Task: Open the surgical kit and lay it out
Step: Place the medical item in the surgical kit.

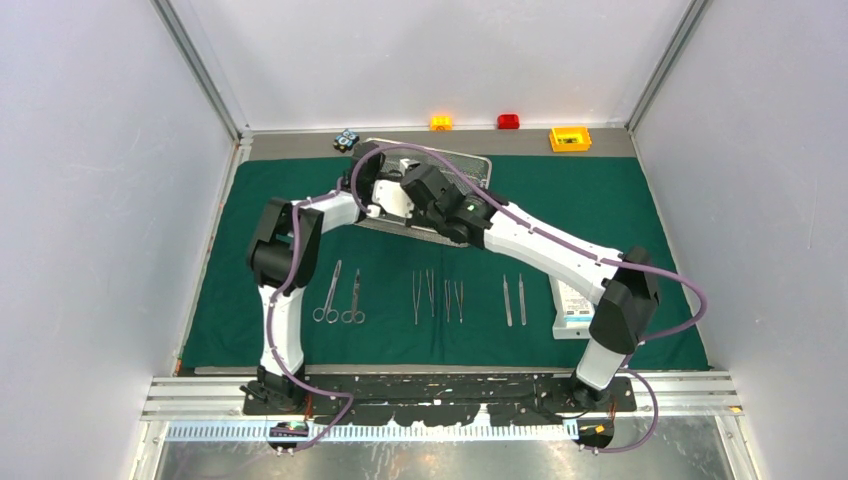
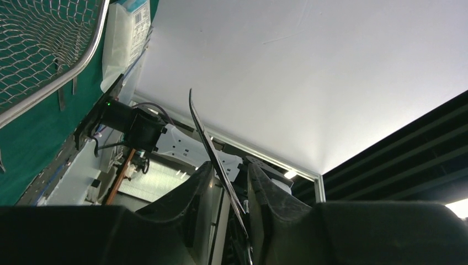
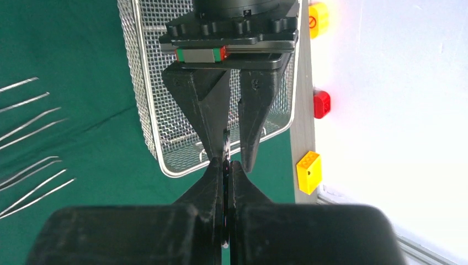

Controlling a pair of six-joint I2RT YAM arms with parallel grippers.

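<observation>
A: Surgical kit (image 1: 440, 265), location?
B: Green drape (image 1: 620, 200) spread flat; mesh tray (image 1: 470, 165) at its far edge, instruments (image 1: 430, 297) rowed toward near edge, white pouch (image 1: 572, 305) by near right corner
A: Pincers?
B: Right gripper (image 3: 225, 164) clamps thin metal instrument with a curved tip; left gripper (image 2: 229, 171) narrowly parted around it (both over tray)

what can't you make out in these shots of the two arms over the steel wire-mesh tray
- Thin metal instrument in the right gripper: edge-on in both wrist views, under the arms from above; identity unclear.
- Steel wire-mesh tray: top view, middle hidden by both wrists.
- Flat white pouch: top view, partly under the right arm.
- Small dark object at the back edge: top view, too small.
</observation>
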